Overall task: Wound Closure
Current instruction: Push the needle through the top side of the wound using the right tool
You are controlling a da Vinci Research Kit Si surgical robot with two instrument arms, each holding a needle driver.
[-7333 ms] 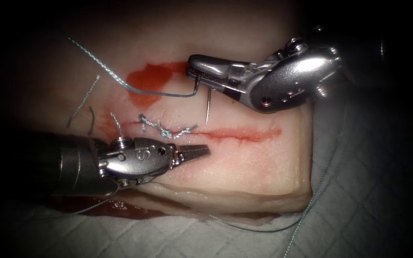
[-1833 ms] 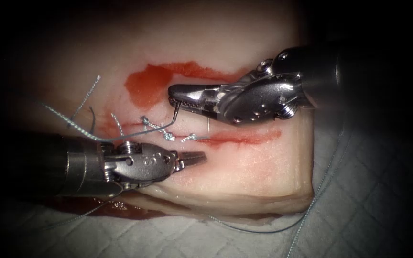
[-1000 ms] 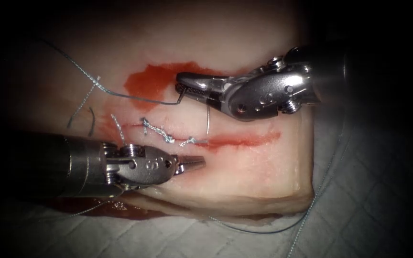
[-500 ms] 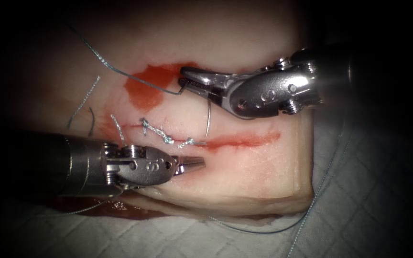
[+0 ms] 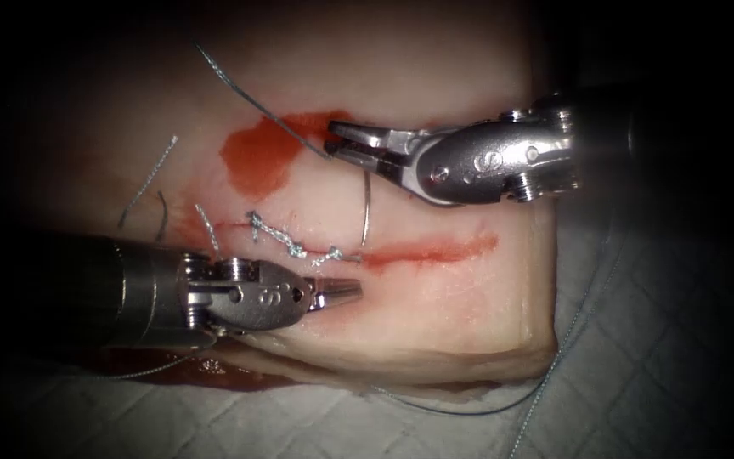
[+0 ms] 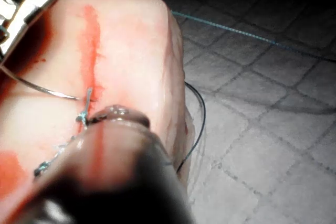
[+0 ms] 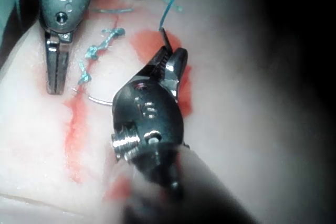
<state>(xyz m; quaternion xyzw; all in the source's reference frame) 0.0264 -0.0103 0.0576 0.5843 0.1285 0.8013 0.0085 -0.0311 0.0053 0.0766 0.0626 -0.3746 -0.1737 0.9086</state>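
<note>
The tissue (image 5: 435, 306) carries a cut (image 5: 435, 250) running across it; its left part is stitched with knotted thread (image 5: 286, 240). My right tool (image 5: 333, 141) hovers above the cut, shut on the curved needle (image 5: 368, 200) near its thread end. The needle hangs down, its tip reaching the cut just right of the last knot; I cannot tell whether it has entered. Its thread (image 5: 252, 98) runs up and left. My left tool (image 5: 352, 289) lies below the cut, shut and holding nothing. The right wrist view shows my right tool (image 7: 170, 61), needle (image 7: 100, 99) and left tool (image 7: 52, 80).
A patch of red fluid (image 5: 256, 157) lies above the stitches. Cut ends of thread (image 5: 148, 178) rest at the left. More thread (image 5: 469, 410) trails over the tissue's front edge onto the grey quilted cloth (image 5: 656, 340). The tissue ends at the right (image 5: 547, 255).
My right tool moved only a little, and the needle's tip still points down at the cut. The thread swung upward. The left tool barely moved.
</note>
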